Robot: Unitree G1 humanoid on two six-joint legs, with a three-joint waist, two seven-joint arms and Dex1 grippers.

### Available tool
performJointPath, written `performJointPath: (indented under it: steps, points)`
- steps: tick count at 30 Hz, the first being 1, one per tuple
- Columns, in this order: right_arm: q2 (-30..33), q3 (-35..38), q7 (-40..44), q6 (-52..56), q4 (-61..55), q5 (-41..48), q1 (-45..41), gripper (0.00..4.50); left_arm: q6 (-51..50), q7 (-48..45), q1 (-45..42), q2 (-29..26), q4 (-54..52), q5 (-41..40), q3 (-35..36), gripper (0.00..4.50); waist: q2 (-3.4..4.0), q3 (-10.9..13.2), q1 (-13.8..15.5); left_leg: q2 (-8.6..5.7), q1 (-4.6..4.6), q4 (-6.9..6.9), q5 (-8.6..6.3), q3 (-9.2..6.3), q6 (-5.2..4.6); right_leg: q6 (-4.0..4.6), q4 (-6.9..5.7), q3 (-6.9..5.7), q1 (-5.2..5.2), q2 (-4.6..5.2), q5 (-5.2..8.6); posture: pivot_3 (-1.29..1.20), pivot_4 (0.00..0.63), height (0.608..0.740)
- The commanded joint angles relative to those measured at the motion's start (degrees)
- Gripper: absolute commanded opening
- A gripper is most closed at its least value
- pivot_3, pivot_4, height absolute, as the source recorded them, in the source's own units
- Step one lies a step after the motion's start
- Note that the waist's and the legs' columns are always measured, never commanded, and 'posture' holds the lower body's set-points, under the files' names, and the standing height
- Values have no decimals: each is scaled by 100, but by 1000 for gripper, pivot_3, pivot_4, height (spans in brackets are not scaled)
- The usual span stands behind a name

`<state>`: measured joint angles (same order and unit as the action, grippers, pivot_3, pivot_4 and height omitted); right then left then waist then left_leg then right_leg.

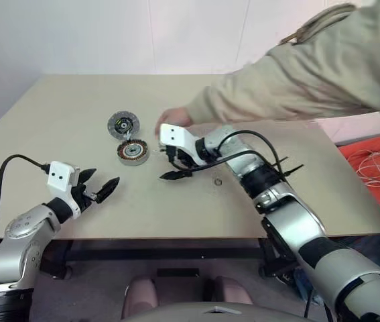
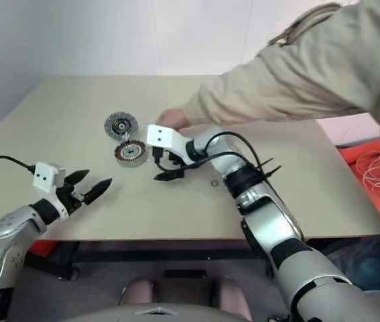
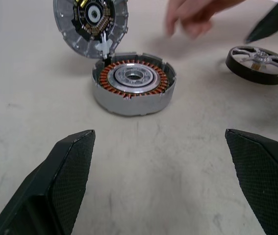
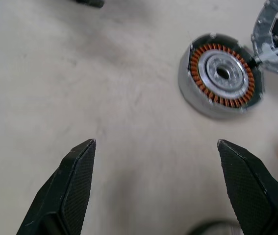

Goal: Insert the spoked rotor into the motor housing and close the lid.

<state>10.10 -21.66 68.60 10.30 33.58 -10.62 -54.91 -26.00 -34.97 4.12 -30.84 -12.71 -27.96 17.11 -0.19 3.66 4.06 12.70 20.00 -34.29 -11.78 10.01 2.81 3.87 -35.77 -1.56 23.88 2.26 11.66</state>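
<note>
Nothing assembled yet: the silver spoked rotor (image 3: 259, 64) lies on the beige bench (image 1: 55, 127) beside the open copper-wound motor housing (image 3: 134, 82), grey ribbed lid (image 3: 90, 22) behind; both end effectors (image 1: 100, 190) (image 1: 176, 168) gape empty

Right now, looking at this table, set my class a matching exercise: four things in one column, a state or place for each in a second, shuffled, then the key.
Things
1. motor housing
2. lid
3. spoked rotor
4. left gripper

States
A. open, empty, over the table's near part
B. lies apart from the housing, near a person's hand
C. uncovered, copper windings showing
D. swung open beside the housing

Pairs: 1-C, 2-D, 3-B, 4-A
</note>
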Motion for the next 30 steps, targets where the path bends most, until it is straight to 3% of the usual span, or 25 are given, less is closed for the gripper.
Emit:
performJointPath:
  steps: [1, 21, 30]
  points:
    - [152, 26, 209, 256, -699, 239, 46, 4477, 95, -54, -69, -27, -124, -11, 1, 4500, -2, -1, -19, 0, -2, 0, 0, 1, 1, 0, 0, 1, 0, -1, 0, 0, 0, 740]
    - [225, -191, 148, 355, -926, 308, 111, 4477, 73, -68, -248, -41, -34, 8, -79, 4500, -2, -1, -6, -1, -3, 0, 2, 0, 3, 0, 2, 0, -3, -1, 0, 0, 0, 740]
    - [-128, -697, 151, -245, -329, 64, -129, 4477, 97, -194, 59, -139, -157, -67, 116, 4500, -2, -1, -25, -1, -3, 0, 2, 0, 3, 0, 2, 0, -2, -2, 0, 0, 0, 740]
